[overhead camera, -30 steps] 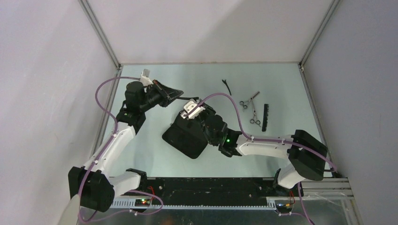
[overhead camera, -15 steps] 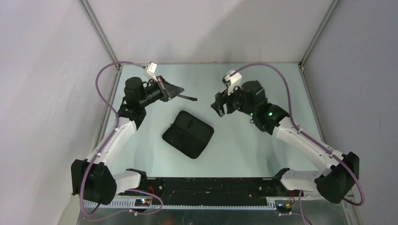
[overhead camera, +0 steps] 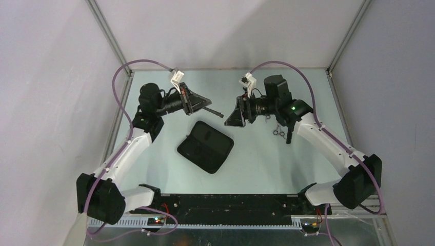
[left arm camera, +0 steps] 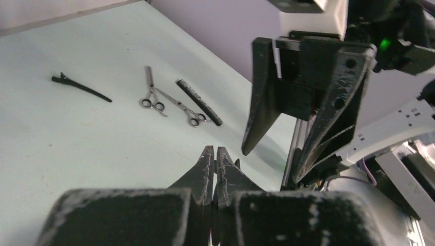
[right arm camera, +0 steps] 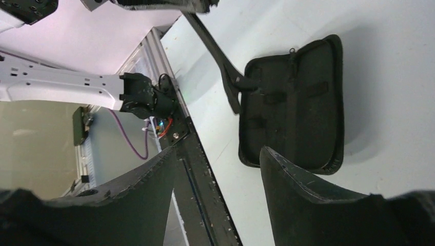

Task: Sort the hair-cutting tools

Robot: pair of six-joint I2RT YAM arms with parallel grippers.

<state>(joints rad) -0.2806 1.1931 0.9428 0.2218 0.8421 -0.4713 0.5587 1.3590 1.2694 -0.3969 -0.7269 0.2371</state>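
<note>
My left gripper (overhead camera: 205, 106) is shut on a thin black clip (overhead camera: 216, 112) that sticks out to the right, above the table. The right wrist view shows this clip (right arm camera: 218, 59) as a long dark bar over the case. My right gripper (overhead camera: 231, 117) is open and faces the left one from close by, with nothing between its fingers. On the table in the left wrist view lie another black clip (left arm camera: 81, 88), two silver scissors (left arm camera: 153, 97) (left arm camera: 185, 109) and a black comb (left arm camera: 199, 101). From above, my right arm covers most of them.
A black zip case (overhead camera: 205, 146) lies open and flat in the middle of the table, below both grippers. The metal frame rail (right arm camera: 197, 169) runs along the near edge. Grey walls close in the back and sides.
My right arm has left the case, swung to the back right, turned to face the left gripper and opened. The left gripper has shifted slightly right with the clip.
</note>
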